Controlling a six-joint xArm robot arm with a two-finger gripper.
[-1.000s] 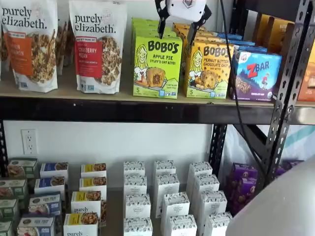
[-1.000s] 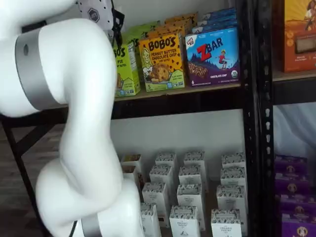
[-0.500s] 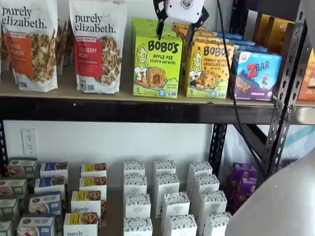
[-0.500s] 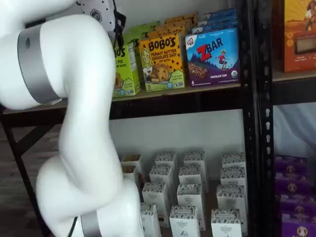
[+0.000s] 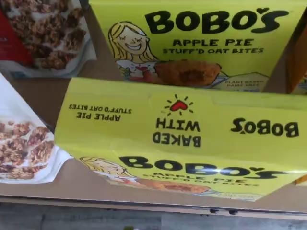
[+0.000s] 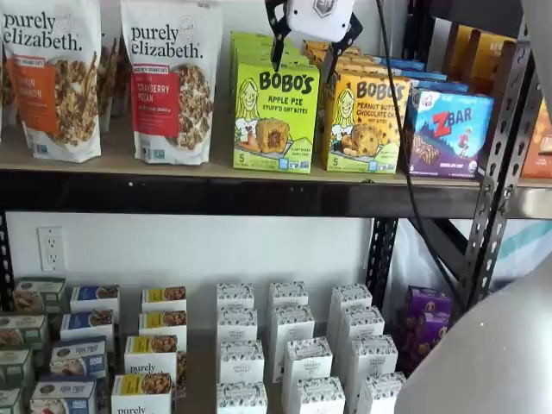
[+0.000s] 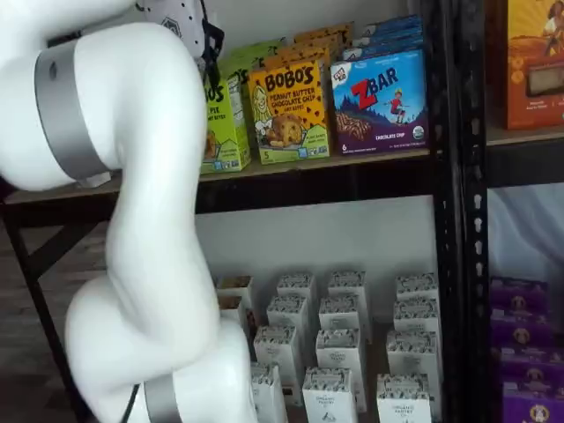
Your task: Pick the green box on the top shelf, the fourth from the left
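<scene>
The gripper is hanging over the green box, its two black fingers spread with a plain gap, one reaching down over the middle of the carton's top, the other past its right corner, pinching nothing. The white gripper body is running off at the frame's upper edge. The box is standing upright at the near edge of the top shelf, left of the yellow-orange carton. In a shelf view the white arm is hiding most of the green box.
</scene>
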